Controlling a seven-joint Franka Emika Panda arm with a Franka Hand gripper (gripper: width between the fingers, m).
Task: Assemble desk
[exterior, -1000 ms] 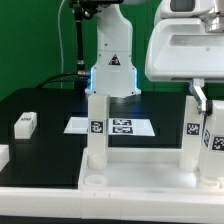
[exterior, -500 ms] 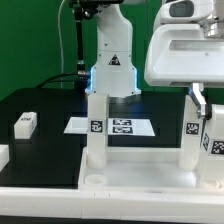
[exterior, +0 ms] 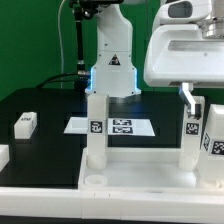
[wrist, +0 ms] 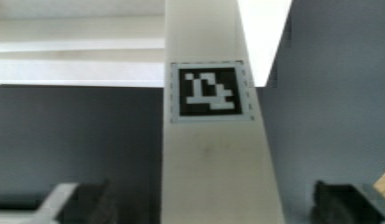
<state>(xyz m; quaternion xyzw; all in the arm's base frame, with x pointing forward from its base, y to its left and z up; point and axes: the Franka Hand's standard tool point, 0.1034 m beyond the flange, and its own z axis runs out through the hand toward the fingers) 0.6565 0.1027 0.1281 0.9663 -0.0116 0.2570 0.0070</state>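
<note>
- The desk panel point(exterior: 130, 195) lies flat along the near edge of the black bench point(exterior: 50, 150), rim up; a round socket point(exterior: 90, 181) shows at its corner on the exterior view's left
- 3 white legs stand upright on the panel, each with a black-and-white tag on its face; the left leg point(exterior: 95, 130) rises just behind that socket; the second leg point(exterior: 190, 135) stands toward the exterior view's right; the third leg point(exterior: 214, 145) stands just beside it, nearer the camera and cut by the picture's right edge
- The gripper point(wrist: 207, 198) straddles the third leg near its top, jaws apart and clamped on nothing; in the wrist view the tagged leg fills the middle, with a gap between it and the finger on either side; in the exterior view 1 finger point(exterior: 186, 97) hangs clear of that leg's left face, over the second leg's top; the other finger cannot be seen there
- A 4th leg point(exterior: 25, 123) lies loose on the bench at the exterior view's far left, well apart from the panel
- The marker board point(exterior: 112, 126) lies flat beyond the panel, seen between the left leg and the second leg, in front of the arm's base point(exterior: 110, 55)
</note>
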